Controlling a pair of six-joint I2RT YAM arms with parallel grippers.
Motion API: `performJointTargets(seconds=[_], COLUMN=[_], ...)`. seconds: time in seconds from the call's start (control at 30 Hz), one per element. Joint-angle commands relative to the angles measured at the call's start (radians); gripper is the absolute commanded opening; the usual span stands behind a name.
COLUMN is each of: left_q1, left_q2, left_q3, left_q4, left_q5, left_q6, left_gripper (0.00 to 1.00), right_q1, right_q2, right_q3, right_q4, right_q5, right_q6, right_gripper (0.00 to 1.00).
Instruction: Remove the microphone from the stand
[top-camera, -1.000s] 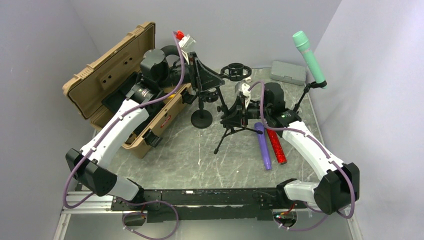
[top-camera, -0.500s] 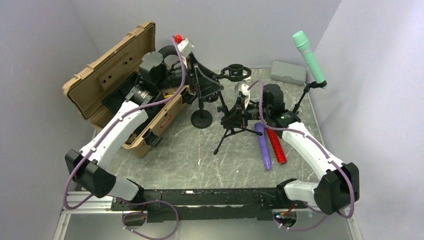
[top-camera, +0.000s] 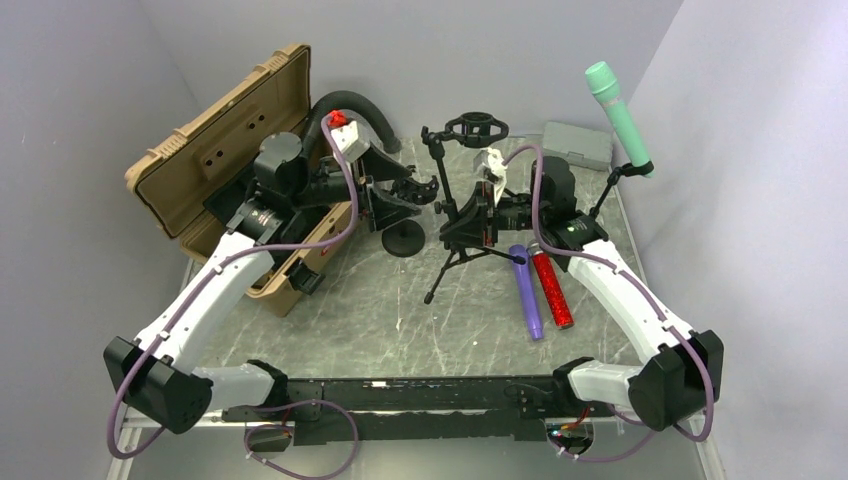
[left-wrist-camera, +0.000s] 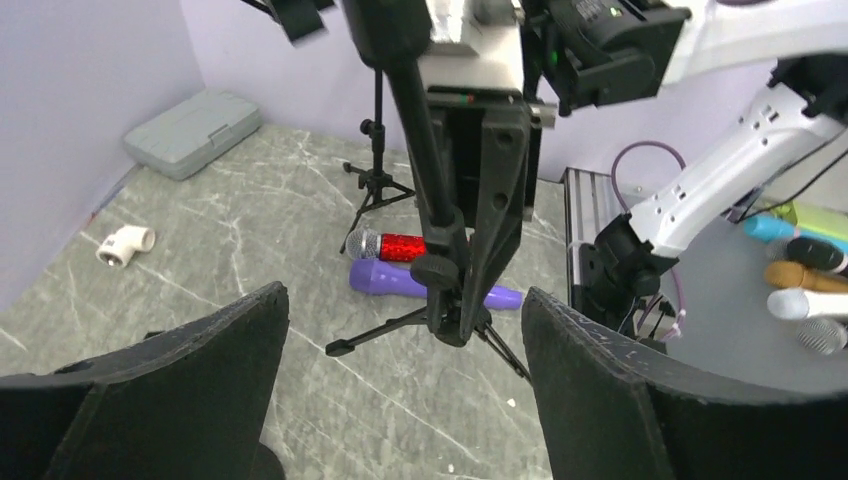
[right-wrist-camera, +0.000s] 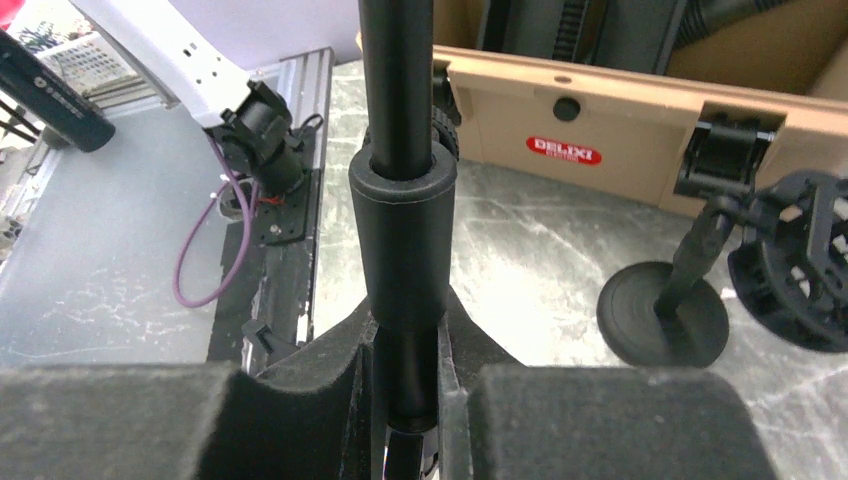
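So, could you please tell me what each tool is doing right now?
Left tool: open, holding nothing.
Right tool: closed on the tripod stand.

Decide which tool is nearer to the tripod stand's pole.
Right. The right tool is shut on the tripod stand's pole; the left tool is open and apart from it, to its left in the top view.

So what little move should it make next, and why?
Probably keep the right end effector shut and close the left one on the black tripod stand. Its ring holder looks empty, while the green microphone, on the right arm's side, still sits in a slim stand. The left end effector is open and holds nothing.
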Motion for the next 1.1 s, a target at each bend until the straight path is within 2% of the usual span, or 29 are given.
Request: performJointTargets(seconds=[0.0,0.07,0.17,0.6,0.73,0.87,1.07], left_q1=[-0.022,-0.047,-0.092,-0.159,-0.162,-0.164,-0.163], left_q2=[-0.021,-0.013,0.010,0.102,0.114,0.111,0.097], left_q3=[0.002,0.030,0.066,0.142,0.145,0.126,0.092], left_q4=[-0.029,-0.090,-0.142,-0.155,-0.152,-0.146,-0.150], left_q5=[0.093,0.076,0.044,-0.008,-0.005,-0.009,-0.015], left_q6=[0.185,0.277,0.329,0.343,0.336,0.335,0.349], left_gripper=[0.86,0.81,0.72,0.42,0.27,0.28,0.36], right_q1=[0.003,0.002,0.005,0.005,0.006,0.006,0.007], right_q2=[0.009,0.018,0.019,-0.025,-0.032,-0.036,-0.040], right_q3=[0.097,0.110,0.109,0.035,0.027,0.030,0.035], right_q4=[0.115,0.115,0.115,0.162,0.157,0.153,0.139], right_q5=[-0.076,-0.080,-0.080,-0.076,-0.071,-0.070,-0.066], right_q6=[0.057,0.057,0.086,0.081,0.072,0.070,0.068], right_gripper=[0.00,0.00,0.00,0.00,0.00,0.00,0.00])
